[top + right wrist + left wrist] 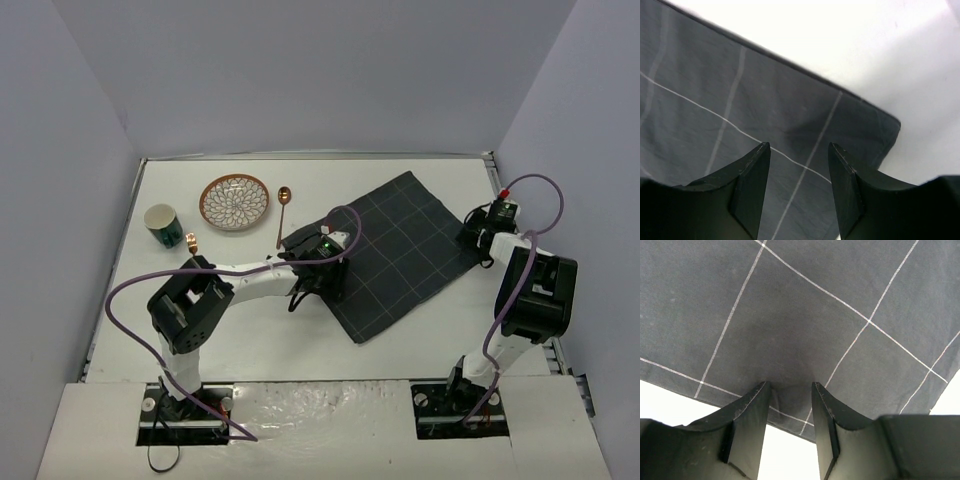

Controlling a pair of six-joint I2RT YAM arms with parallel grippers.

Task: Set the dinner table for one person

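- White and matte, the dinner table (pixel 260 335) is filling most of the top view, with both arm bases sitting at its near edge.
- A dark grey cloth (pixel 400 250) with thin pale grid lines is lying flat on the table right of centre, turned so that its corners are pointing toward the table edges.
- The left gripper (pixel 790 386) is reaching down over the cloth's left side. Its jaws are standing apart with a narrow gap, and its fingertips (pixel 762 392) are pressing at the fabric just inside the hem – the wrist view is showing only a faint pucker between them.
- The right gripper (pixel 799 146) is hovering low over the cloth's right corner. Its jaws are parted a little wider, and the fabric is lying smooth beneath them, with the hem and bare table showing just beyond.
- A round plate (pixel 234 202) with an orange rim and a white petal pattern is sitting at the far left of the table, its whole patterned face showing.
- A copper-coloured spoon (pixel 283 212) is lying just beside the plate on the right, bowl toward the far edge and handle pointing at the left arm.
- A green-and-white cup (pixel 163 236) is standing upright left of the plate, mouth up – its inside is looking pale, and any contents are too small to make out.
- A small copper-coloured piece (pixel 191 240) is lying near the cup, too small to identify.
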